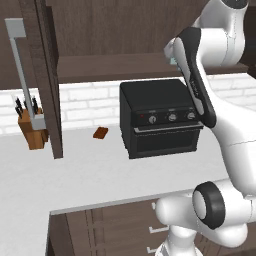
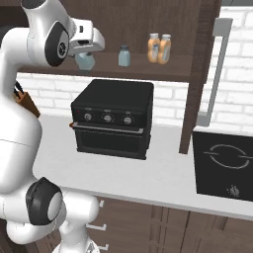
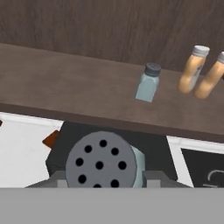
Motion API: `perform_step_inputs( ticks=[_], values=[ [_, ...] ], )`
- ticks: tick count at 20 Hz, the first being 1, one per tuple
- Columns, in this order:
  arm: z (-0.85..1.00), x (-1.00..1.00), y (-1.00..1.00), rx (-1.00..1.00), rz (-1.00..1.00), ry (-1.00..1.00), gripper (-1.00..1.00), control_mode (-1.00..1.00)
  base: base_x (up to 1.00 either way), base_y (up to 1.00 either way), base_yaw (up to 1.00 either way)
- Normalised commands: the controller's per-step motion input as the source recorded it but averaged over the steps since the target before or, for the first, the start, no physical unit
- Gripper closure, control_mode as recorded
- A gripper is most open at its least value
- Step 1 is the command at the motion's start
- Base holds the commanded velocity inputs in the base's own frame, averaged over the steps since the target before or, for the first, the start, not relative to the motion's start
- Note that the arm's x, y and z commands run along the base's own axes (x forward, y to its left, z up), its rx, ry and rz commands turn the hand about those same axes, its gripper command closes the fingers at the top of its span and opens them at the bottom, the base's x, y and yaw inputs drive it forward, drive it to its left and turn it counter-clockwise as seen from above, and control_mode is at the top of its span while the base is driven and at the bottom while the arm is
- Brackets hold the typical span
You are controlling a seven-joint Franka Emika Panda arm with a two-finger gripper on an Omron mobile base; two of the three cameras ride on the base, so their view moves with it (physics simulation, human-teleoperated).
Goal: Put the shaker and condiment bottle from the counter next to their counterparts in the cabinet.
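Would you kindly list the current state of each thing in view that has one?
Gripper: shut on the shaker, raised at the shelf's left part.
Shaker: held upright, off the counter.
Matching shaker: upright on the shelf.
Two amber bottles: upright on the shelf, side by side.
Cabinet door: open.
Black oven: door closed.
Knife block: knives inserted.

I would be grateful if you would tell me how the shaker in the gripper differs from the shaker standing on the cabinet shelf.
The held shaker is clamped in the gripper, at the bare left part of the shelf board; the shelf shaker stands free on it. The held shaker is far from the two amber bottles; the shelf shaker stands just left of them. Both are pale blue-grey glass with grey caps.
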Motion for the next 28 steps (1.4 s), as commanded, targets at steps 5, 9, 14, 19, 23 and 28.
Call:
perform_step_inputs(
  ticks=[5,9,14,19,23,28],
  values=[
    [0.00,0.32,0.00,0.00,0.00,0.00,1.00,-1.00,0.00,0.00,0.00],
    [-0.09,0.37,0.00,0.00,0.00,0.00,1.00,-1.00,0.00,0.00,0.00],
    [-0.11,0.39,0.00,0.00,0.00,0.00,1.00,-1.00,0.00,0.00,0.00],
    [-0.13,0.36,0.00,0.00,0.00,0.00,1.00,-1.00,0.00,0.00,0.00],
    [-0.10,0.41,0.00,0.00,0.00,-0.01,1.00,-1.00,0.00,0.00,0.00],
    [-0.01,0.41,0.00,0.00,0.00,0.00,1.00,-1.00,0.00,0.00,0.00]
  ],
)
